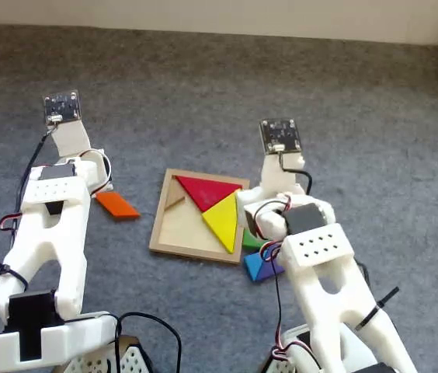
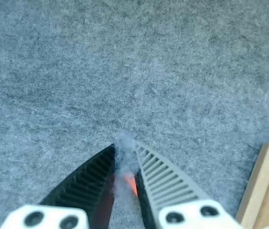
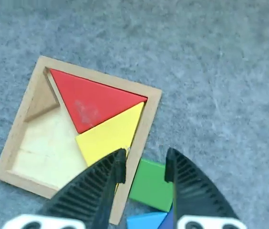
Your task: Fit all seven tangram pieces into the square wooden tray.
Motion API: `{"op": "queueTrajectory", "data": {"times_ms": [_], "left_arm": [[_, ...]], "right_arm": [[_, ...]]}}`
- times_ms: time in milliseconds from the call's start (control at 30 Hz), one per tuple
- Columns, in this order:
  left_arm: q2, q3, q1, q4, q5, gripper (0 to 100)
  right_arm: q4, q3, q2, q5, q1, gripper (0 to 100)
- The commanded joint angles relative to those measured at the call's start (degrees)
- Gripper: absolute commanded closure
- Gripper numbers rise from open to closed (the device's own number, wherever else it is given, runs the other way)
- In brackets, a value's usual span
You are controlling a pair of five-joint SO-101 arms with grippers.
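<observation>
The square wooden tray (image 1: 159, 233) (image 3: 150, 119) (image 2: 261, 183) holds a red triangle (image 1: 206, 191) (image 3: 91, 98), a yellow triangle (image 1: 223, 220) (image 3: 108, 136) and a wood-coloured triangle (image 3: 41, 98) in one corner. An orange piece (image 1: 116, 204) (image 2: 130, 183) lies on the carpet left of the tray, its end between the nearly closed fingers of my left gripper (image 1: 95, 186) (image 2: 125, 149). By the tray's right edge, my right gripper (image 1: 254, 219) (image 3: 145, 164) stands open above a green piece (image 1: 252, 239) (image 3: 151, 186). A blue piece (image 1: 258, 266) (image 3: 146, 222) and a purple one (image 1: 276, 269) lie beside it.
Grey carpet covers the whole floor, with open room behind and to both sides of the tray. A pale wall edge runs along the far side. Cables hang from both arms near their bases.
</observation>
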Motion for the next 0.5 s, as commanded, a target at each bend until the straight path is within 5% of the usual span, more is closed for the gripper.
{"op": "queueTrajectory", "data": {"times_ms": [0, 267, 467], "left_arm": [[-1.98, -0.84, -0.22, -0.97, 0.09, 95], [-1.89, -0.75, -0.22, -2.02, 0.09, 95], [-1.89, -0.75, -0.22, -2.02, 0.09, 95]], "right_arm": [[1.71, -3.74, -2.24, -0.70, 1.27, 82.0], [2.33, -5.67, 7.25, -0.44, 1.27, 81.8], [16.13, -17.98, 17.36, -0.79, 1.27, 81.7]]}}
